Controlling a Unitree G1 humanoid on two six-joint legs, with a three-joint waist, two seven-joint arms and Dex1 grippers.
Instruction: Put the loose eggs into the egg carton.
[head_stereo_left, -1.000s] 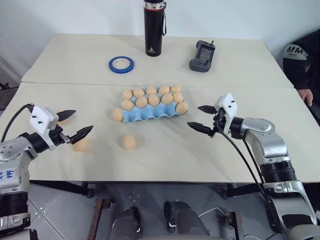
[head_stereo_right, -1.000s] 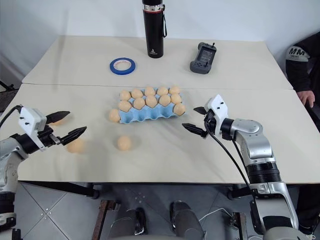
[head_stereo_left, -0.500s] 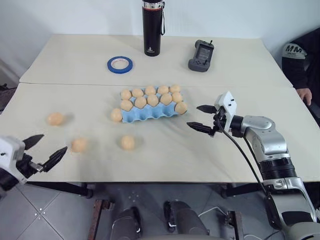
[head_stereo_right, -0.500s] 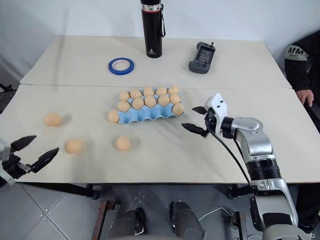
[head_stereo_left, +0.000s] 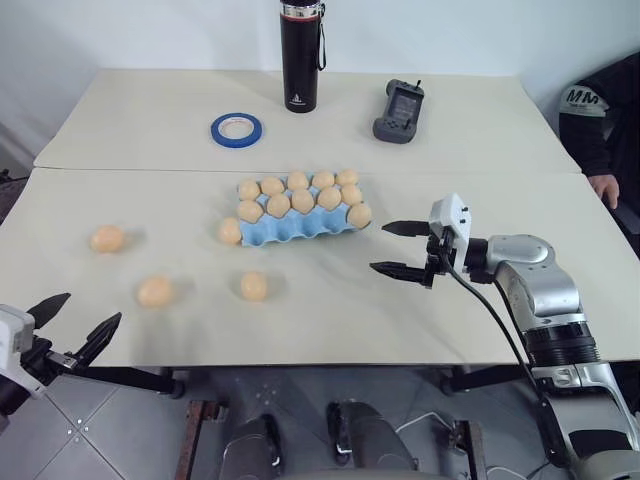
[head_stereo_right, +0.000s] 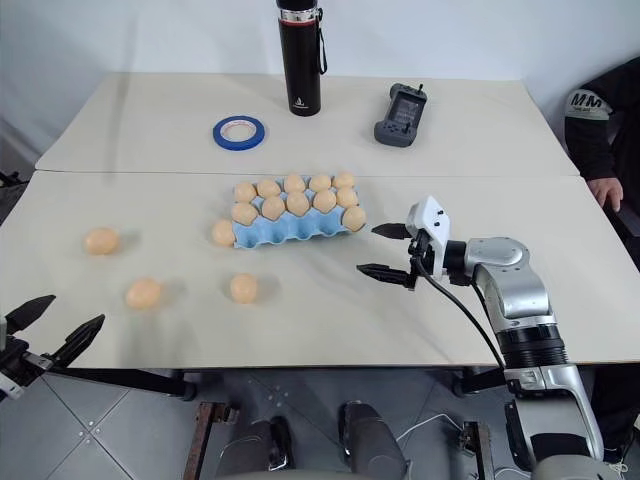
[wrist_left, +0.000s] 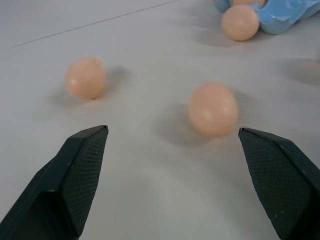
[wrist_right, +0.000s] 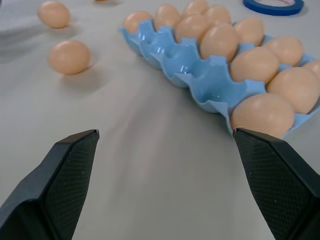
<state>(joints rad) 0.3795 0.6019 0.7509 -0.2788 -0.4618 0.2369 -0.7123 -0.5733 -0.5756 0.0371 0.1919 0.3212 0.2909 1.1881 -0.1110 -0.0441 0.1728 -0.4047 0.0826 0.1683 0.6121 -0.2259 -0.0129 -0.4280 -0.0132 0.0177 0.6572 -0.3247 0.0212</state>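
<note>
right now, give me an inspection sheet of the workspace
surface: pale table, two tops butted along a seam.
job's things: blue egg carton mid-table, back cups filled, front row bare; one egg at its left end, another egg at its right front corner, seating unclear; three loose eggs on the table to its left and front.
clutter: blue tape roll, black flask, dark handset at the back.
grippers: left gripper off the table's near left edge, jaws open, empty; right gripper right of the carton, jaws open, empty.
cables: black cable along the right arm.
surroundings: a person's hand at the right edge.
</note>
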